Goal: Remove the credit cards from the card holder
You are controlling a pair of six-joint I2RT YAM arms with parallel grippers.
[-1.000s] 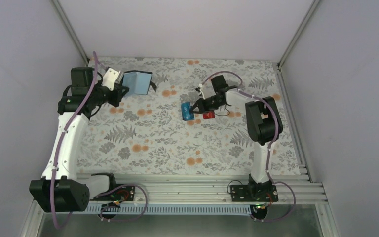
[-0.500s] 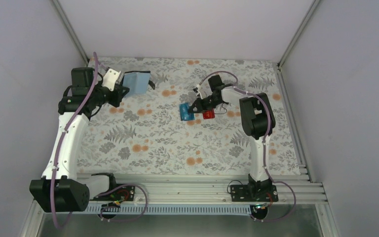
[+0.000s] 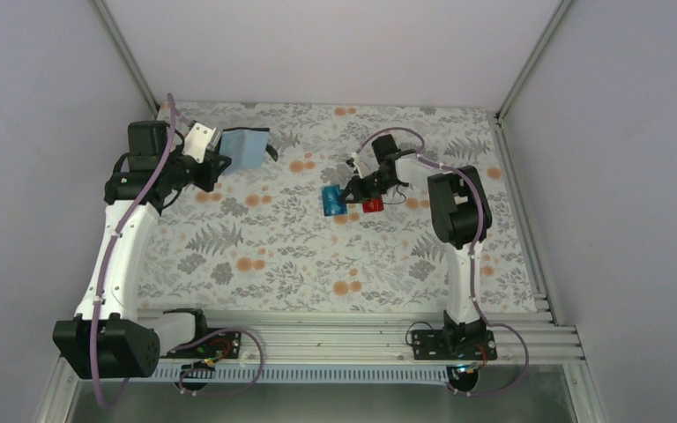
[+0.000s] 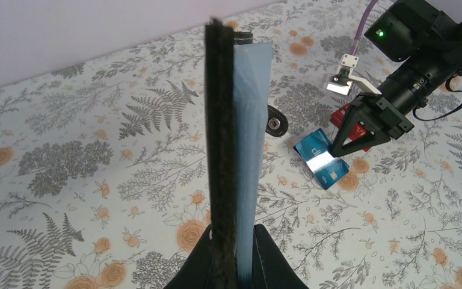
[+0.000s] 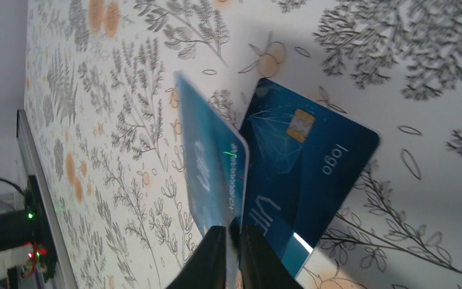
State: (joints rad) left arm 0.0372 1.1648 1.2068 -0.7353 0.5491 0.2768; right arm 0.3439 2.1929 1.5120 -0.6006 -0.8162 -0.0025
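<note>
Judging by the cards, job looks nearly done: blue card (image 3: 331, 201) & red card (image 3: 372, 205) lie flat on the bench (image 3: 273, 256), just beside each other, and the teal-green card (image 5: 207, 174) is just being let go by the right tool (image 5: 233, 235), tilted over the blue one. The card holder (image 3: 247, 146) stands clamped upright in the left tool (image 4: 234, 268), well apart at far left; edge-on, can't tell if anything's inside. Left, prob.: finish setting teal-green card down.
</note>
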